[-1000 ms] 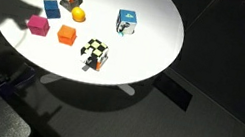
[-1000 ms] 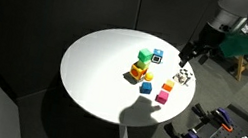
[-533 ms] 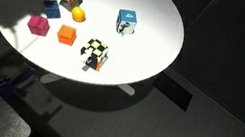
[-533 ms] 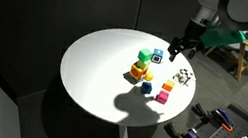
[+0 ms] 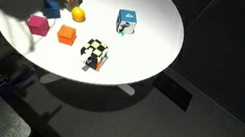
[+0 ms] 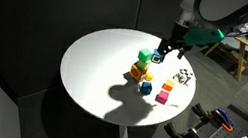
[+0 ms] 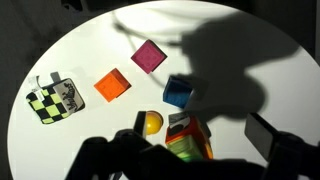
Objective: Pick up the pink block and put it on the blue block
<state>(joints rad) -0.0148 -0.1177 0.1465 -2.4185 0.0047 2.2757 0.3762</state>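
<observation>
My gripper point(image 6: 164, 53) hovered over the round white table point(image 5: 157, 14), jaws apart and holding nothing. The pink block point(image 5: 38, 24) sat on the tabletop beside the orange cube point(image 5: 66, 34), near the blue block point(image 5: 51, 8) but not touching it.

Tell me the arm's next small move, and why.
Probably carry the gripper sideways, at its present height, until it is over the pink block. It hangs above the table well off that block, which sits untouched near the edge, apart from the blue block.
</observation>
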